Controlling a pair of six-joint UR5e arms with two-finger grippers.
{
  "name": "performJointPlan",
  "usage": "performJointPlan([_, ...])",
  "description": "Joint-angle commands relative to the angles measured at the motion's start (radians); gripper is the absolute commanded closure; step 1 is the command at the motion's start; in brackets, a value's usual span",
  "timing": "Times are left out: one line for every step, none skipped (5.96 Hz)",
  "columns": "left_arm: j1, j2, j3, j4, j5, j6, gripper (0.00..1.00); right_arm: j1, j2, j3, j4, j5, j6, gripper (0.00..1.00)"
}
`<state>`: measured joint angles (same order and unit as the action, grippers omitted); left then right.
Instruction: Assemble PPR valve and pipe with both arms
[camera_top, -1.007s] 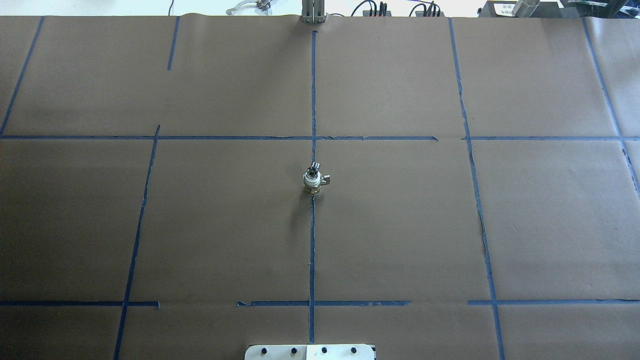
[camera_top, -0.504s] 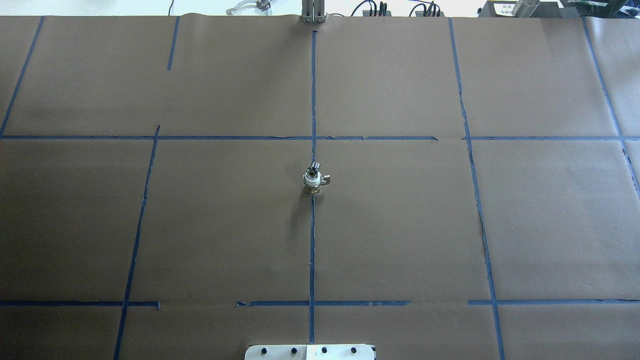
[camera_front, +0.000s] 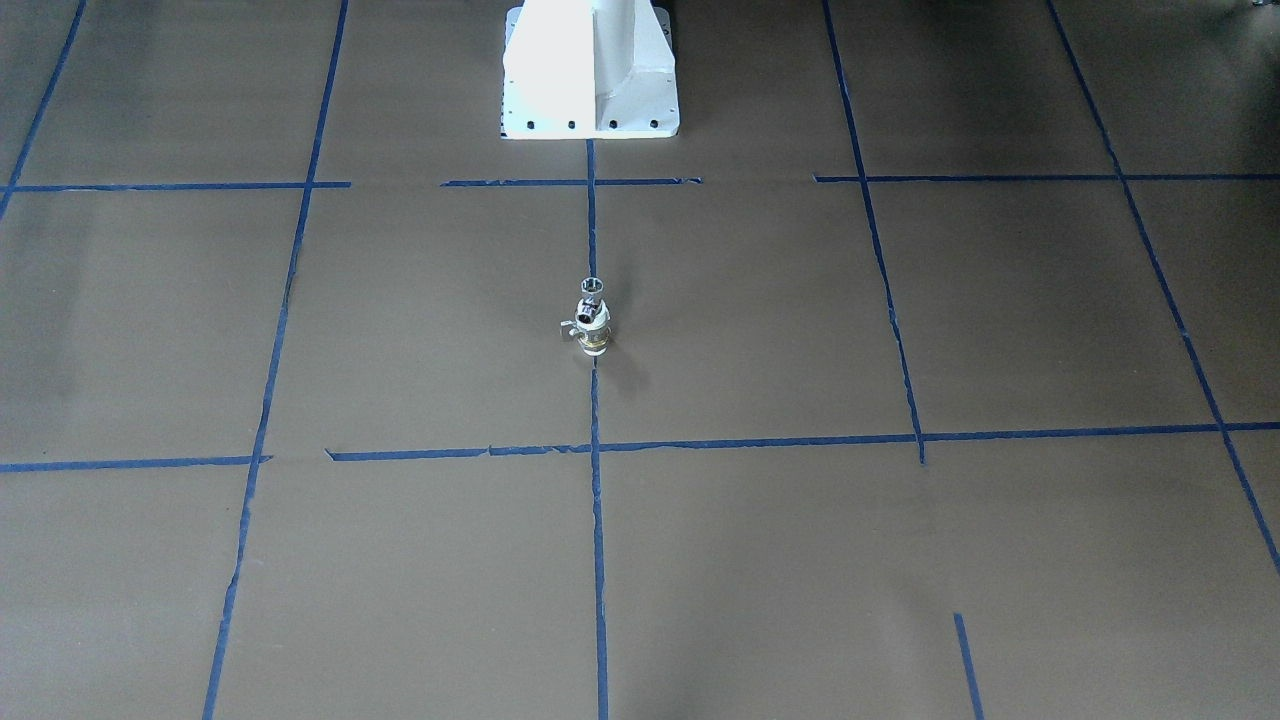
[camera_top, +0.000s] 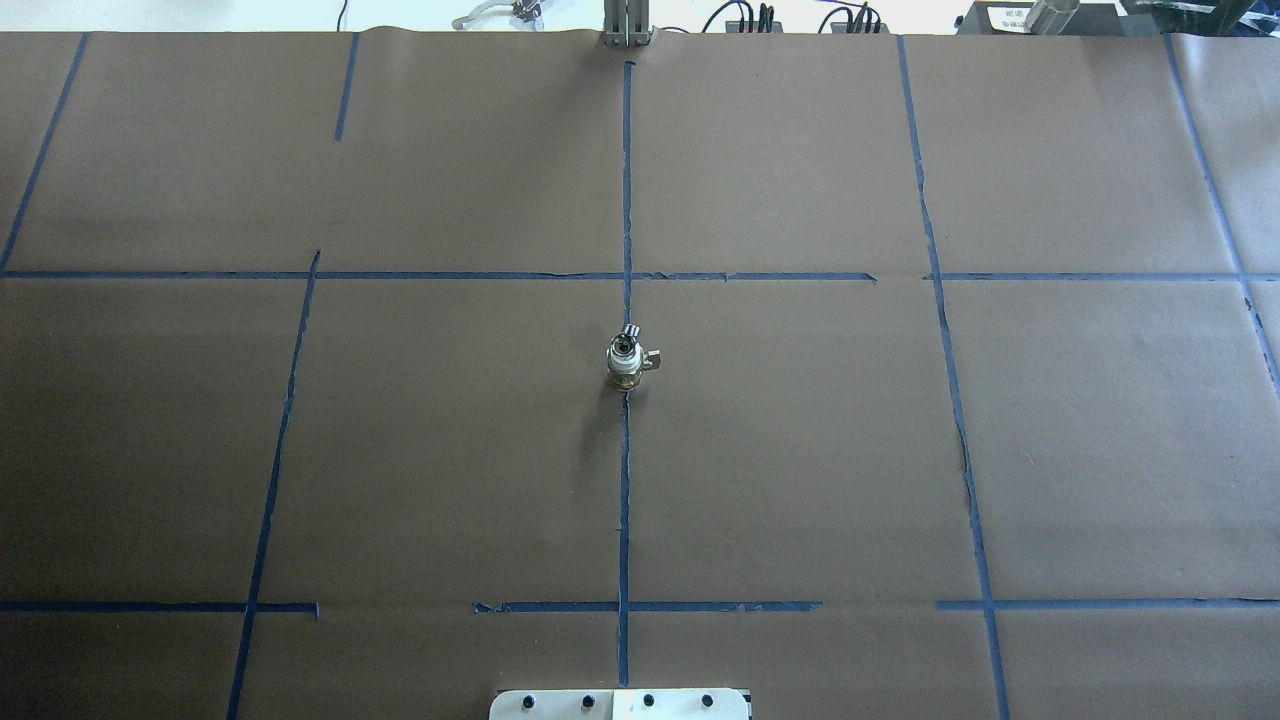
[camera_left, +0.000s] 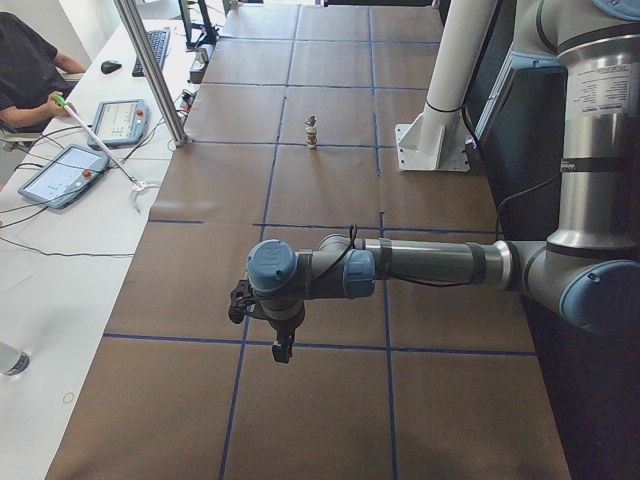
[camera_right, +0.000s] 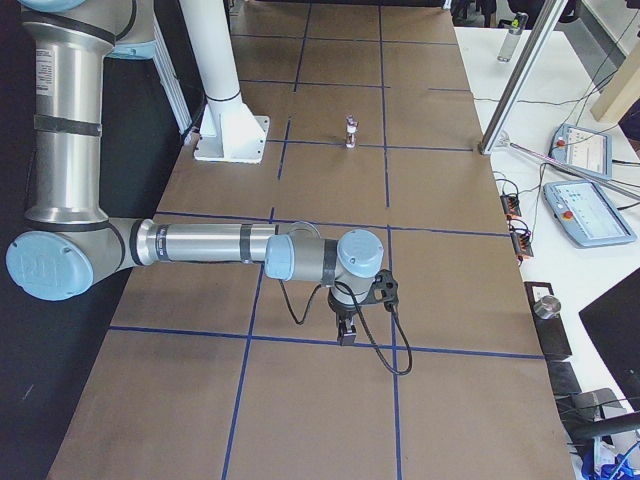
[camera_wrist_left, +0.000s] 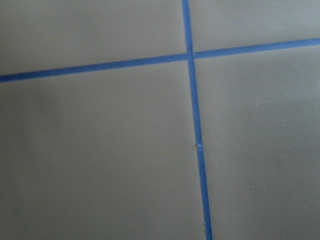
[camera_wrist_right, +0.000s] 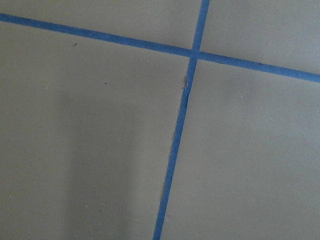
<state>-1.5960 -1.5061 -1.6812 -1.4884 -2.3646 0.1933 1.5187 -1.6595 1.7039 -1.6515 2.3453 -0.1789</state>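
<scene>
The PPR valve (camera_top: 624, 368) stands upright on the centre tape line, brass at the bottom, white above, its small silver handle sticking out sideways. The chrome pipe (camera_top: 629, 333) sits on top of it, touching it. Both also show in the front view, valve (camera_front: 594, 338) and pipe (camera_front: 592, 288). Neither arm touches them. My left gripper (camera_left: 283, 350) hangs over the table's near end in the left side view, far from the parts. My right gripper (camera_right: 346, 332) hangs likewise in the right side view. I cannot tell whether either is open or shut. The wrist views show only paper and tape.
Brown paper with blue tape lines (camera_top: 625, 480) covers the table. The white pedestal base (camera_front: 590, 70) stands at the robot's edge. A metal post (camera_left: 150, 70) stands at the far edge, with tablets (camera_left: 58, 175) and a seated operator (camera_left: 25, 70) beyond it.
</scene>
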Motion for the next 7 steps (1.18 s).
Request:
performJointPlan([0.004,0.003,-0.015,0.002,0.004,0.002,0.0,0.0,0.018,0.002,-0.002,0.015,0.001,0.0])
performJointPlan([0.005,0.004,0.001,-0.004,-0.001,0.0,0.0,0.0,0.029,-0.007,-0.005,0.026,-0.004,0.0])
performJointPlan([0.005,0.017,-0.026,-0.004,-0.005,0.005,0.0,0.001,0.029,-0.01,-0.007,0.032,-0.011,0.0])
performJointPlan([0.007,0.014,-0.023,-0.003,0.002,-0.006,0.0,0.002,0.029,-0.009,-0.008,0.034,-0.011,0.0])
performJointPlan([0.008,0.004,-0.02,0.005,0.002,-0.008,0.0,0.003,0.02,-0.012,-0.002,0.034,-0.011,0.0])
performJointPlan([0.008,0.012,-0.018,-0.004,-0.014,0.001,0.0,0.003,0.017,-0.016,-0.002,0.032,-0.011,0.0])
performJointPlan([0.01,0.009,-0.028,-0.007,-0.066,0.005,0.0,0.005,0.017,-0.017,-0.001,0.032,-0.011,0.0])
